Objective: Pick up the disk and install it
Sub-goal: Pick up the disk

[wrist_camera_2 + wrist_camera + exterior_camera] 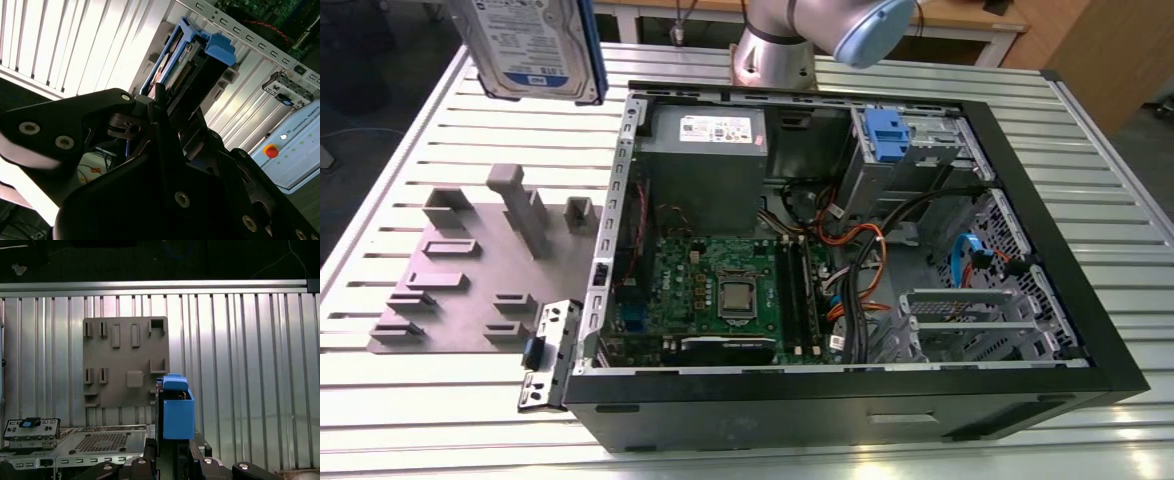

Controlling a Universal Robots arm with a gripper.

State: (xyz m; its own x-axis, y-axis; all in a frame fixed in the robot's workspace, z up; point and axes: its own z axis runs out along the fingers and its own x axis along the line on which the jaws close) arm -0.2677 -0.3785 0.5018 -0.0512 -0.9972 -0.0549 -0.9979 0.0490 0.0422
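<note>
One disk (534,45), pinched in the hand (172,105), hangs in the air above the slatted table (400,400).

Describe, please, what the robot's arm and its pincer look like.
In the exterior view the arm is a silver-grey metal tube with a rounded light-blue joint cap. The pincer is matte black, built of angular plates dotted with silver screw heads, in both wrist views.

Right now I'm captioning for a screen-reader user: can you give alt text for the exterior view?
A disk in a blue frame hangs high at the exterior view's left, above a slatted metal table. An open computer case lies mid-table, a grey slotted plate beside it.
</note>
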